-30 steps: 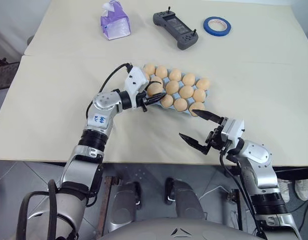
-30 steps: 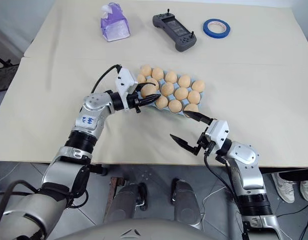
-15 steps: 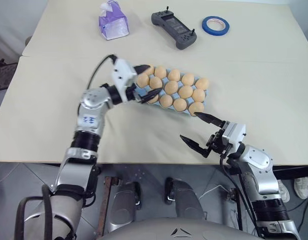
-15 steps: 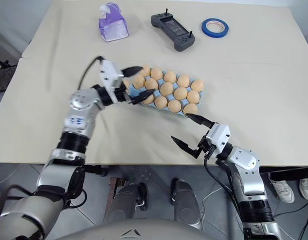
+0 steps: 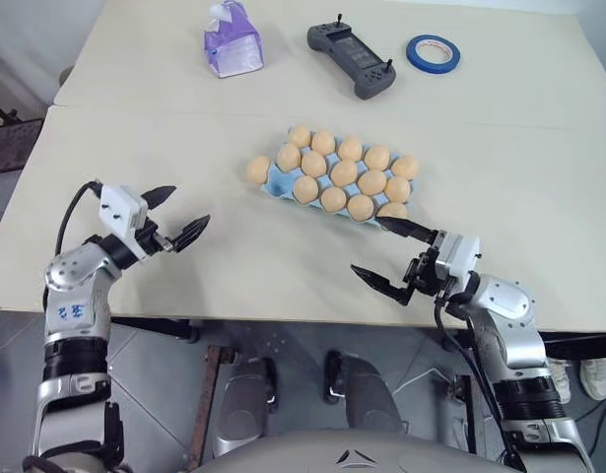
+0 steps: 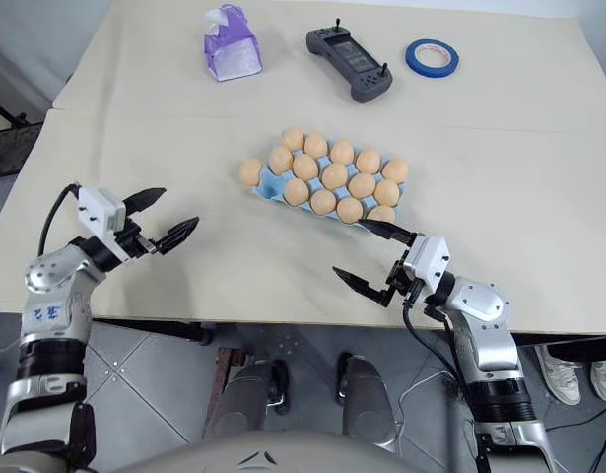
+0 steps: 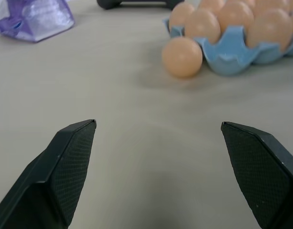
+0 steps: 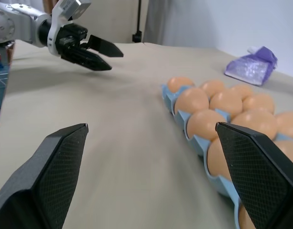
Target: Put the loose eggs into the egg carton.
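A beige table (image 5: 135,138) is being viewed from above, with grey floor tiles showing past its near edge. At the far side a purple tissue pack (image 5: 232,39), a black handheld controller (image 5: 350,59) and a roll of blue tape (image 5: 433,52) are being left aside, well apart from the work.

The egg carton (image 5: 281,183), a light blue moulded tray, is lying near the middle of the table, its cups being filled by pale orange-tan eggs packed in rows. One loose egg (image 5: 257,169) is resting on the table just beside the carton's left end, apparently touching it; it is smooth, oval and matt, and is judged likely to roll if nudged.

The left hand (image 5: 176,219) is being held low over the table, well apart from the egg, its two black fingers spread wide with nothing between them. The right hand (image 5: 393,254) is being held near the carton's near right corner, its fingers also wide apart and empty.

The step in hand is judged to be the fetching of that last egg. It is best done by the left hand: the fingers are to be brought either side of the egg's middle, closed gently, and the egg lifted clear before being lowered into whichever cup is free, which cannot be made out here.
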